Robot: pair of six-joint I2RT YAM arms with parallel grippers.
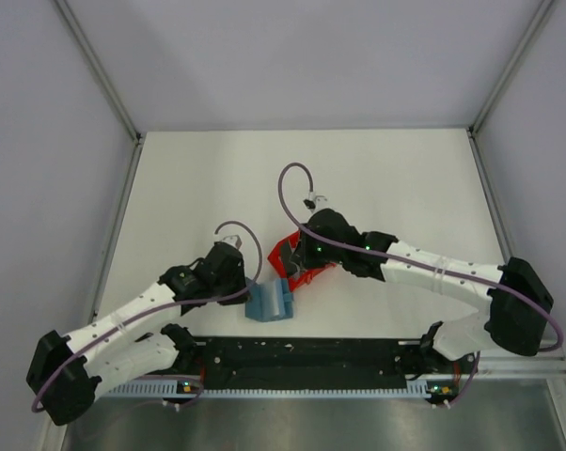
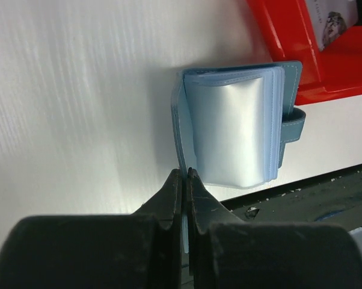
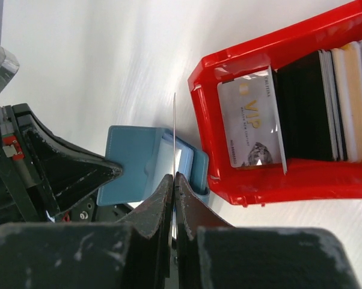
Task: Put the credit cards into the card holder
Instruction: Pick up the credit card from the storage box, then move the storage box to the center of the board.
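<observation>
Since the card (image 3: 174,129) is thin, stiff & slick, the right gripper (image 3: 173,176) pinches its edge. The left gripper (image 2: 185,173) clamps the floppy card holder (image 2: 235,126) cover, approx 6 o'clock of the red tray (image 1: 281,254), w/ more credit cards (image 3: 250,123) inside.

The silver card (image 3: 250,123) in the red tray (image 3: 259,180), beyond the right gripper (image 3: 174,176), read "VIP"; its smaller print was illegible.

Teal-blue is noted on the card holder (image 2: 232,129); its sleeves are seen glossy pale grey. The tray (image 3: 253,180), right of frame, is recorded bright red. The front card (image 3: 250,123) is marked silvery white with gold lettering; black cards (image 3: 298,108) are noted beside it. The edge-on card (image 3: 174,120) is seen as a pale line. The table (image 1: 386,178) is logged plain white.
</observation>
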